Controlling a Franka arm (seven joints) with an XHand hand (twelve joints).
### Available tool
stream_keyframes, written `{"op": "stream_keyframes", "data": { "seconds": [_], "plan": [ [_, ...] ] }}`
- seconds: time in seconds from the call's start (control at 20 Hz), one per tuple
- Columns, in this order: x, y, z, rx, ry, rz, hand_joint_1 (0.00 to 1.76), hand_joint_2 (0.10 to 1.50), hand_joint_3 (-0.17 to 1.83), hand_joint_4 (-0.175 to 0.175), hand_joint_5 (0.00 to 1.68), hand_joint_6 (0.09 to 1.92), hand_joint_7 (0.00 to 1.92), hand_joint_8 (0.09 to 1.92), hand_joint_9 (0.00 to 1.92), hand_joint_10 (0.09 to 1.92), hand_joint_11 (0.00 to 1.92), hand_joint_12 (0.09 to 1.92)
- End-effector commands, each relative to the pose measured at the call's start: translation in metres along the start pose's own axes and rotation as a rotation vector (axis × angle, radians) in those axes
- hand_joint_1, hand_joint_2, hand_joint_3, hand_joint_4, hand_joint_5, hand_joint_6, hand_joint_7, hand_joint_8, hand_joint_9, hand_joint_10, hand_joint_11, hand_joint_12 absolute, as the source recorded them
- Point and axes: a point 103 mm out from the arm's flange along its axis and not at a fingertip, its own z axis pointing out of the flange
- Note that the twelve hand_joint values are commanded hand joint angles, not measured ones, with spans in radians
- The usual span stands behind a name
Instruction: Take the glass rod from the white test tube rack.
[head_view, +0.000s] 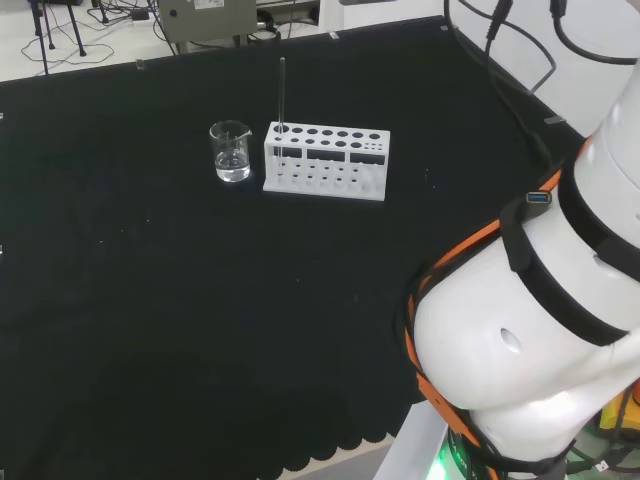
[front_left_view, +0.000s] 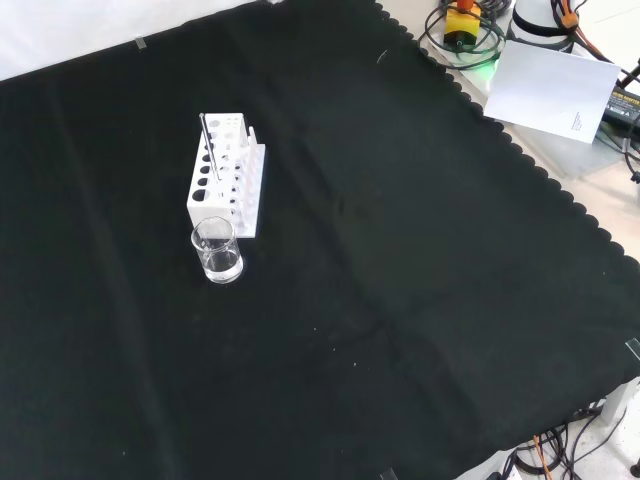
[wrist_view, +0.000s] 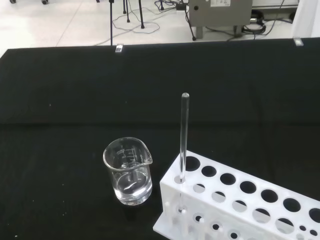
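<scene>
Black cloth (head_view: 150, 300), glass rod (head_view: 282, 95) upright in white rack's (head_view: 325, 162) end hole

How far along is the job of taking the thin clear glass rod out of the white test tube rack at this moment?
Nothing looks done yet. The thin clear glass rod stands upright in an end hole of the white test tube rack, at the end beside the small clear glass beaker. Nothing is touching the rod. All of the job is left: reaching the rod, closing on it and lifting it out of the rack.
</scene>
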Motion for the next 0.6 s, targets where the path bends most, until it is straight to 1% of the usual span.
{"op": "stream_keyframes", "data": {
  "seconds": [0.05, 0.2, 0.3, 0.35, 0.4, 0.5, 0.6],
  "plan": [
    [-0.009, 0.028, 0.026, 0.03, 0.022, -0.02, 0.62, 0.89, 0.5, -0.157, 0.15, 0.09, 0.24, 0.95, 0.5, 0.91, 0.1, 1.48],
    [-0.011, 0.037, 0.037, 0.043, 0.019, -0.017, 0.62, 0.89, 0.5, -0.16, 0.17, 0.09, 0.25, 0.96, 0.52, 0.91, 0.12, 1.48],
    [-0.015, 0.038, 0.04, 0.048, 0.015, -0.016, 0.62, 0.89, 0.5, -0.162, 0.17, 0.09, 0.26, 0.96, 0.53, 0.91, 0.12, 1.48],
    [-0.019, 0.041, 0.043, 0.063, 0.013, -0.008, 0.62, 0.89, 0.5, -0.162, 0.18, 0.09, 0.27, 0.96, 0.53, 0.91, 0.13, 1.48],
    [-0.021, 0.04, 0.043, 0.059, 0.015, -0.016, 0.62, 0.89, 0.5, -0.163, 0.18, 0.09, 0.27, 0.96, 0.54, 0.91, 0.13, 1.47],
    [-0.02, 0.046, 0.049, 0.064, 0.004, -0.012, 0.62, 0.89, 0.5, -0.164, 0.19, 0.09, 0.29, 0.97, 0.55, 0.91, 0.14, 1.47],
    [-0.018, 0.052, 0.058, 0.066, 0.013, -0.02, 0.62, 0.89, 0.5, -0.165, 0.2, 0.09, 0.31, 0.97, 0.57, 0.9, 0.15, 1.47]
  ]
}}
